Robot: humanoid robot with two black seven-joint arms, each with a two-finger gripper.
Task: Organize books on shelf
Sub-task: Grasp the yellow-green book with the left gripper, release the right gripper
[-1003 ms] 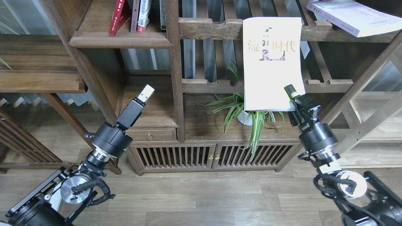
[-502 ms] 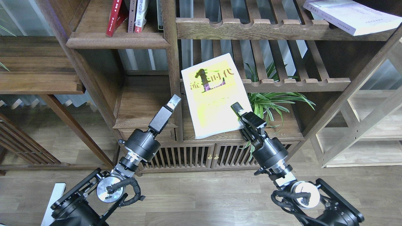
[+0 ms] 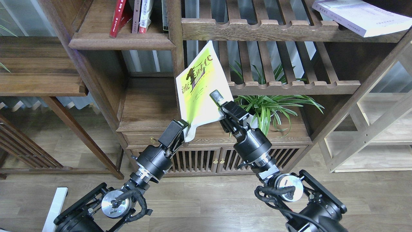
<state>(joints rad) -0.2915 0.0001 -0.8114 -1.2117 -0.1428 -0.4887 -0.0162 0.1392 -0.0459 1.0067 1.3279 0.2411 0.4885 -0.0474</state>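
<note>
The large yellow-white book (image 3: pixel 201 90) with black Chinese characters is held tilted in the air in front of the bookcase's middle post. My right gripper (image 3: pixel 222 104) is shut on its lower right edge. My left gripper (image 3: pixel 182 127) touches the book's lower left corner, which curls down; whether it clamps the corner does not show. The small red book (image 3: pixel 117 17) leans on the dark solid shelf (image 3: pixel 122 42) at the upper left. The thick pale white-lavender book (image 3: pixel 360 16) lies on a slatted shelf at the top right.
Two more books (image 3: pixel 141 16) stand beside the red one. A spider plant (image 3: pixel 273 106) sits under the slatted rail (image 3: pixel 289 87). Below is a low cabinet (image 3: pixel 193 159) with slatted doors. A dark side board (image 3: pixel 38 64) is at left, a pale wooden frame (image 3: pixel 370 129) at right.
My right gripper carried the yellow-white book left from the slatted shelf and tilted it. My left gripper sank to the right and met the book's lower left corner.
</note>
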